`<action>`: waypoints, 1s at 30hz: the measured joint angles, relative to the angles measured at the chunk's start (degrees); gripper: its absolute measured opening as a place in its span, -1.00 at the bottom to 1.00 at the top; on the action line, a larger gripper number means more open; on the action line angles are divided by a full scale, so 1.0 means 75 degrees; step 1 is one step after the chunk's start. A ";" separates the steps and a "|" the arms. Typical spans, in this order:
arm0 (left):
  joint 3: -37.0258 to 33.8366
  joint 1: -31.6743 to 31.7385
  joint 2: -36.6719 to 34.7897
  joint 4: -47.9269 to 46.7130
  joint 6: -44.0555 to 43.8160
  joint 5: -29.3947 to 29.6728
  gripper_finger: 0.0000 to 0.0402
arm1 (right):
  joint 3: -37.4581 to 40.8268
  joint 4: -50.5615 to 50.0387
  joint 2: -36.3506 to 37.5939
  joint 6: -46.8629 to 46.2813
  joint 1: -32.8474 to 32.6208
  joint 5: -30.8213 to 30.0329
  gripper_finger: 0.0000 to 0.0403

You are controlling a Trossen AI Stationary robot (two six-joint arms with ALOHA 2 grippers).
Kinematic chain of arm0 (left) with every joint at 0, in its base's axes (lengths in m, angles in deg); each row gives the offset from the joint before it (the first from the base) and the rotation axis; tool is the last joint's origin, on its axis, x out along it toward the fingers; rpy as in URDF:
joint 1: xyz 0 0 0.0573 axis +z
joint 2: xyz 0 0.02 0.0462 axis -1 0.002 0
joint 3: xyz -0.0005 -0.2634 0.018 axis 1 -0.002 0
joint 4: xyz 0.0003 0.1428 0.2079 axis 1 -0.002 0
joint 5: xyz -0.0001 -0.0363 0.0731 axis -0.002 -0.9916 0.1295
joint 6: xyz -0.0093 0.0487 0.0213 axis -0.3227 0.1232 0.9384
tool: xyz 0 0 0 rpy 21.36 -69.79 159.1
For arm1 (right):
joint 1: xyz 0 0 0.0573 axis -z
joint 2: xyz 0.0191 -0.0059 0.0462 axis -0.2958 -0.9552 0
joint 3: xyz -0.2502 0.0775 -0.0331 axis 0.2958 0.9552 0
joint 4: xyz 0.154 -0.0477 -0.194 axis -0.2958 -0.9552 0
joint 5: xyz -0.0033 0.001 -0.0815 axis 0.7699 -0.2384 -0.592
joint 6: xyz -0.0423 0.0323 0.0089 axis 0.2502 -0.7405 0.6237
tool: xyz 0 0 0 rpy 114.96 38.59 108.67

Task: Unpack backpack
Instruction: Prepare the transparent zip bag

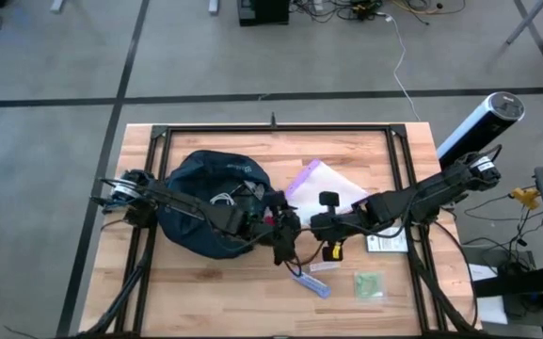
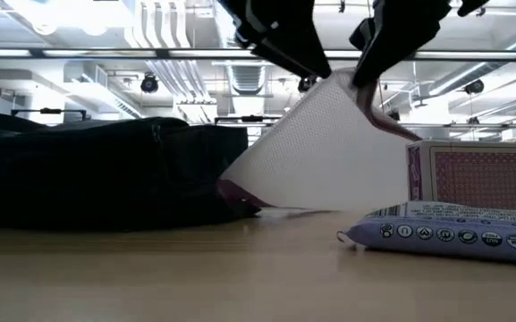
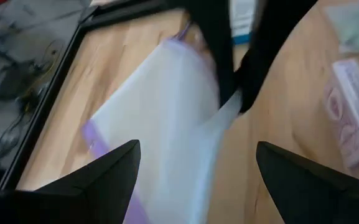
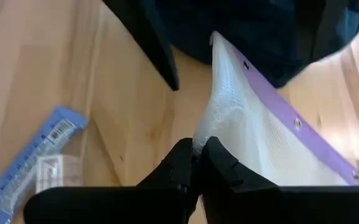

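Here — soft rounded backpack (image 1: pixel 210 202), translucent pouch (image 1: pixel 332 184).

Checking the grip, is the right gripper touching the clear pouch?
Touching: the right wrist view shows the right gripper shut on the pouch edge.

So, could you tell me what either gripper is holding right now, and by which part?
The right gripper is shut on the clear purple-edged pouch, pinching its mesh edge. The left gripper is open, holding nothing.

The backpack (image 1: pixel 210 212) is a dark navy, rounded soft fabric bag lying slumped on the left half of the wooden table. Its top gapes open, showing white cords inside.
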 joint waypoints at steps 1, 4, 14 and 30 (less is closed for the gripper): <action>0.0000 0.0031 0.0058 0.0094 0.0176 -0.0058 0.54 | 0.0000 -0.0041 0.0000 -0.0080 0.0000 0.0001 -1.00; 0.0000 0.0121 0.0150 0.0314 0.0327 -0.0372 0.44 | -0.0029 -0.0119 0.0004 -0.0180 0.0014 0.0002 -1.00; 0.0017 0.0329 0.0282 0.0872 0.0244 -0.0539 -0.92 | -0.0511 -0.0450 0.0026 -0.0243 0.0023 0.0081 -1.00; 0.0752 0.0318 -0.0763 -0.1406 0.0407 -0.0370 -1.00 | -0.3413 -0.3776 0.0132 -0.0271 -0.0178 -0.0022 -0.26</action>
